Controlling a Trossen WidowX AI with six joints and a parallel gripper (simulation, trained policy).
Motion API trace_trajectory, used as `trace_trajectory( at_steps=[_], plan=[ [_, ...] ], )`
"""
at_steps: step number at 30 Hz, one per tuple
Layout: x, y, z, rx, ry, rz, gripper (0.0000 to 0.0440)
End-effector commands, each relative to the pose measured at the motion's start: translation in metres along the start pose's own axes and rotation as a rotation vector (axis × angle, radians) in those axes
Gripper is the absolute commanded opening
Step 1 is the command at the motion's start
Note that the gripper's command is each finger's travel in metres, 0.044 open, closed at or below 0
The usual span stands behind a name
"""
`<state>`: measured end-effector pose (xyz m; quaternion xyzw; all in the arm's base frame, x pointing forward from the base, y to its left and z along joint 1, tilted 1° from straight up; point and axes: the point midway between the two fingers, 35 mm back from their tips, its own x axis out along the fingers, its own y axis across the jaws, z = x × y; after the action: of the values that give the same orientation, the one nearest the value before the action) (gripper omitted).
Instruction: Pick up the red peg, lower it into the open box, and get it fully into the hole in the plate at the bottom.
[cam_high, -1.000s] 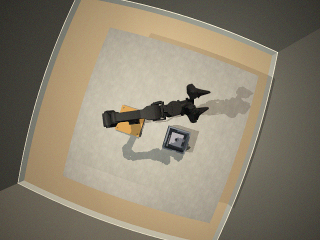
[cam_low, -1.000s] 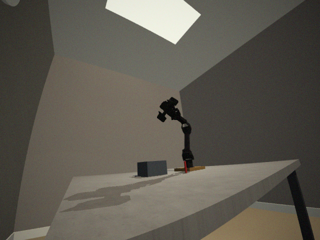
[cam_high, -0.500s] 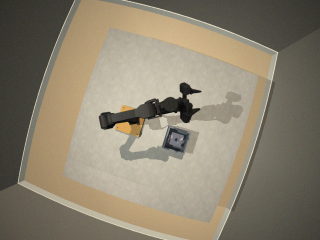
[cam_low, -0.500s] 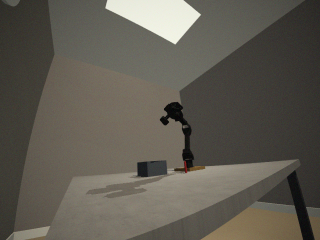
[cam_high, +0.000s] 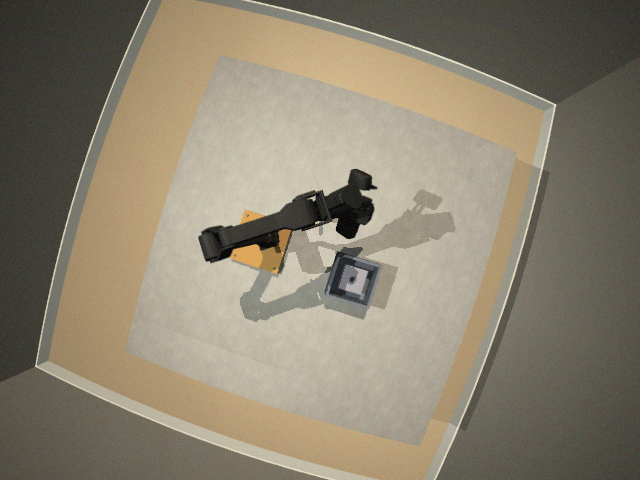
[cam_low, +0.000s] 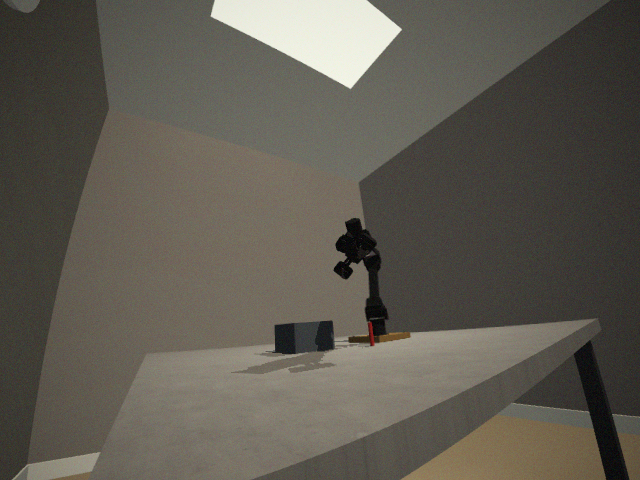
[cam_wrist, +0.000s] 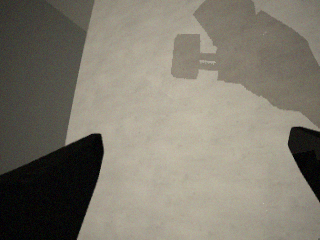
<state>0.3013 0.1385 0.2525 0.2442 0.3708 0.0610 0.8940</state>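
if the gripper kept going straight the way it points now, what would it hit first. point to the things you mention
Probably the bare grey table top (cam_high: 289, 330) (cam_low: 206, 408) (cam_wrist: 190, 185); neither peg nor box shows between the open fingers in the wrist view, though depth is unclear.
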Motion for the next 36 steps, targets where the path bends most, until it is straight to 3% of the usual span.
trace_trajectory(
  at_steps=[1,13,22,36],
  plan=[
    [0.007,-0.014,-0.022,0.038,0.076,-0.073,0.0440],
    [0.010,-0.069,-0.097,0.201,0.311,-0.371,0.0440],
    [0.009,-0.106,-0.138,0.350,0.395,-0.594,0.0440],
    [0.038,-0.142,-0.181,0.517,0.368,-0.685,0.0440]
  ],
)
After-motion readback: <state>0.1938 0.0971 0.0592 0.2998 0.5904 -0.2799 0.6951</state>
